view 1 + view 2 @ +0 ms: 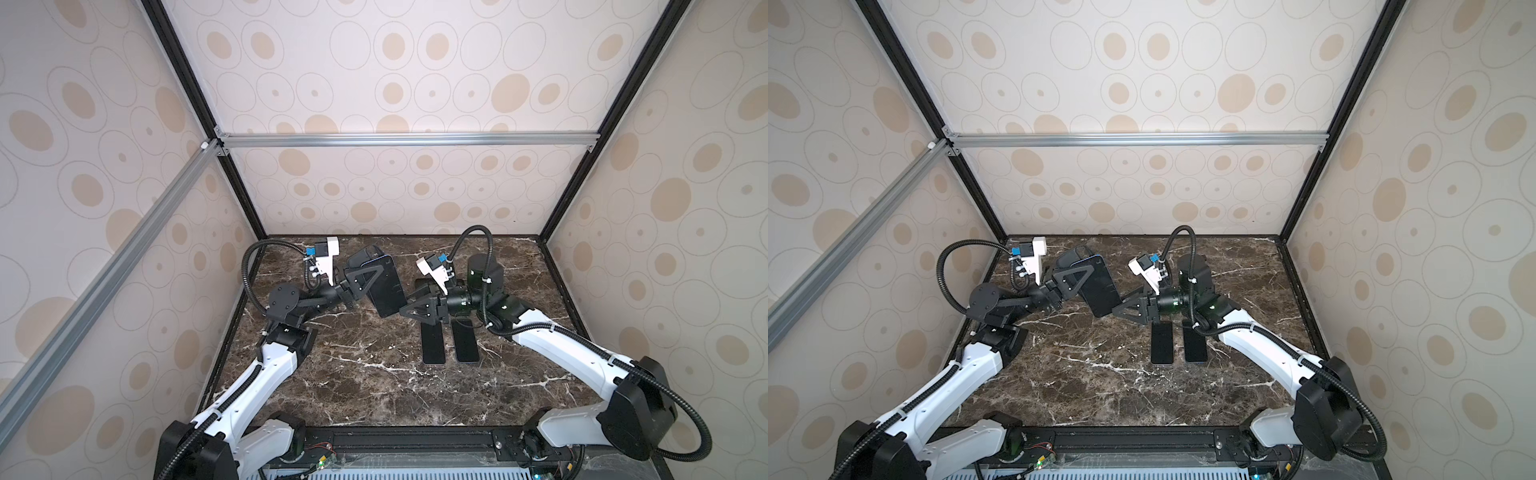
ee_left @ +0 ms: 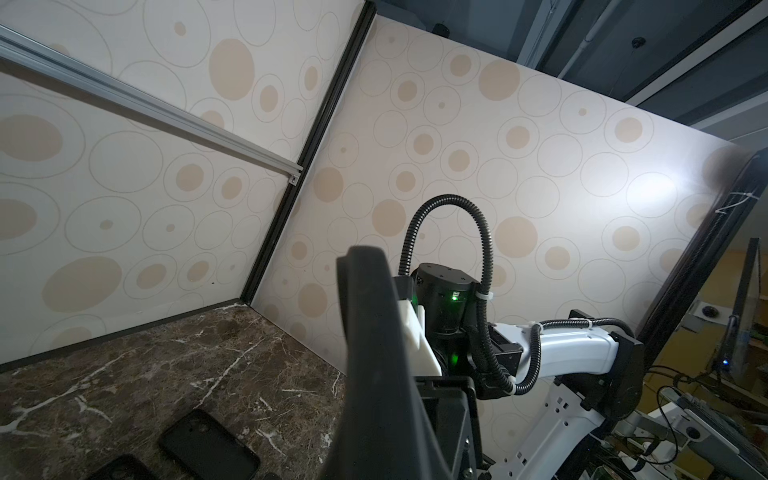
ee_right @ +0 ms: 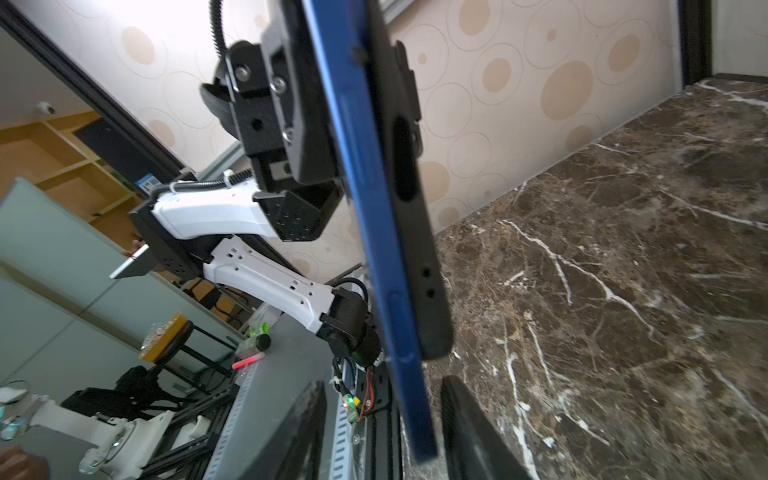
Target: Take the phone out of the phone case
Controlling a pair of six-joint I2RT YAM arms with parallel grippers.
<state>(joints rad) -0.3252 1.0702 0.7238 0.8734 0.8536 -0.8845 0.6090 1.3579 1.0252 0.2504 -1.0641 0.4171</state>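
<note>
Marble covers my desk (image 1: 374,386), and the job's own thing does not rest on it. The phone (image 1: 388,291) hangs in the air over the far half, a little left of the middle, tilted with its screen up. Its black phone case (image 3: 415,216) is on it but loosened, I judge. In the right wrist view the phone's blue side stands clear of the case and reaches past the case's near end. Two flat dark pieces (image 1: 433,345) lie side by side on the desk, right of the middle; I cannot tell whether they are phones or cases.

My left claw (image 1: 360,283) is clamped tight across phone and case together at one long edge. My right claw (image 1: 409,301) stands part open, its jaws either side of the phone's near end, gripping nothing.

The peeling looks begun but not finished. What is left is to close on the bare phone end and draw it free. My left grip pins both parts and may need shifting to the case alone.
</note>
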